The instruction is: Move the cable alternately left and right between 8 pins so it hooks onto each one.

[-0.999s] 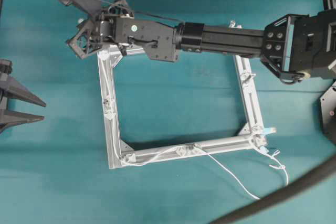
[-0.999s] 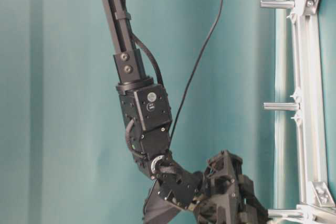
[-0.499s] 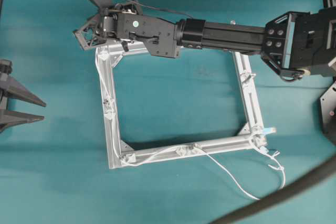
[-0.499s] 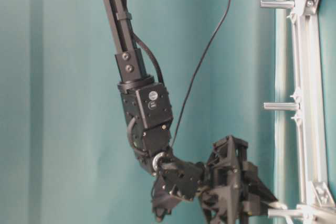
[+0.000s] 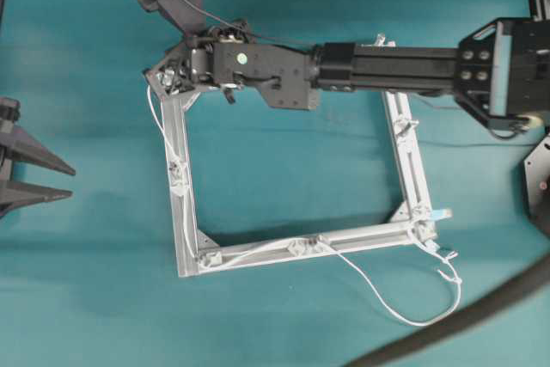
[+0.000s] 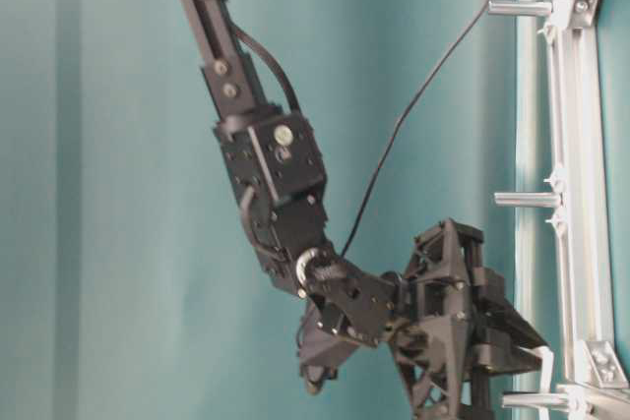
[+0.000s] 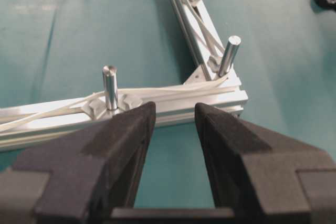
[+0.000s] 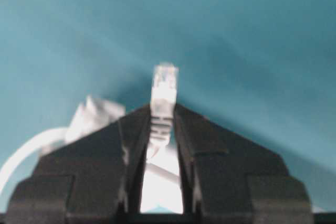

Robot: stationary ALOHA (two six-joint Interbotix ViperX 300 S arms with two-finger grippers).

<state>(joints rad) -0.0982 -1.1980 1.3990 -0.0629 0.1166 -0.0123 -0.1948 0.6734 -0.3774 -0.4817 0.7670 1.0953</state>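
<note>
Overhead exterior shows my right gripper (image 5: 168,77) pinching the cable (image 5: 161,131) plug at the frame's (image 5: 404,135) far-left corner, the cord running along its left and near bars, while my left gripper (image 5: 43,176) stays-free, spread wide.

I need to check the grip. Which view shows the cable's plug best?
The right wrist view: the plug sits pinched between the right gripper fingers. Overhead, the gripper hides it. The table-level view shows only a white strip; the left wrist view shows none.

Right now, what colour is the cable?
White. The cable shows best in the overhead view, looping over the teal cloth.
</note>
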